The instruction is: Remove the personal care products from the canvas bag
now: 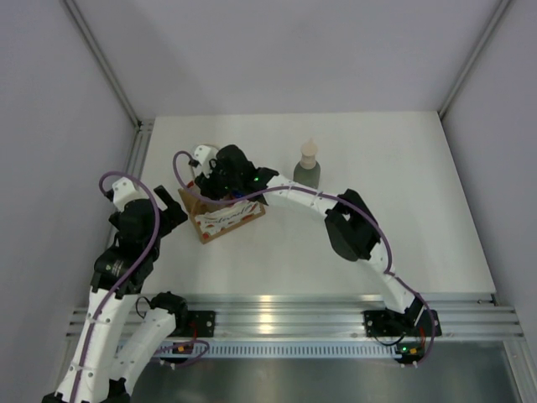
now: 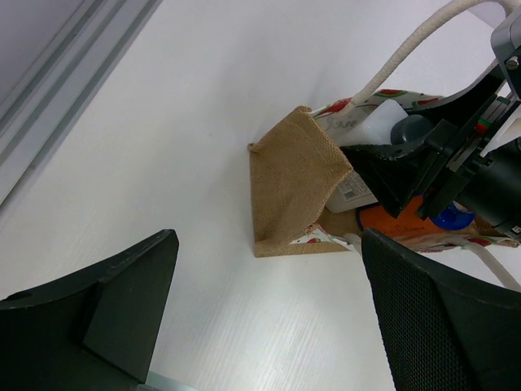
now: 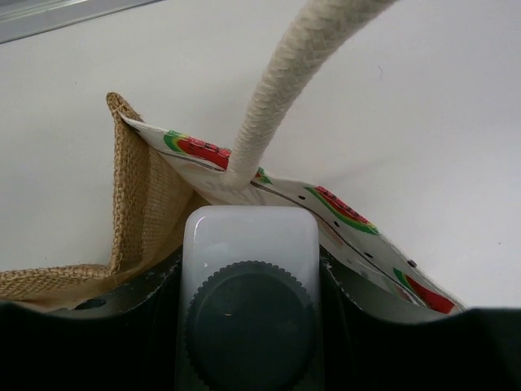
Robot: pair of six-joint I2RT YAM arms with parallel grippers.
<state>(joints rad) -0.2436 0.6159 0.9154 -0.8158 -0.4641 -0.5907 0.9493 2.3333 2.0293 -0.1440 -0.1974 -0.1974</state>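
My right claw (image 1: 220, 183) is down in the bag (image 1: 225, 220), clamped on the white bottle (image 3: 248, 244), which is not yet lifted out. The grey-green bottle (image 1: 308, 168) already stands on the table (image 1: 403, 210) to that claw's right. An orange bottle (image 2: 399, 221) lies below it in the bag, and my left claw (image 1: 172, 211) hangs wide open nearby.

You have a white table (image 1: 403, 227) in front of you. On it the canvas bag (image 1: 226, 222) sits left of centre. The grey-green bottle (image 1: 308, 174) with its beige top stands upright behind and right of the bag, apart from it.
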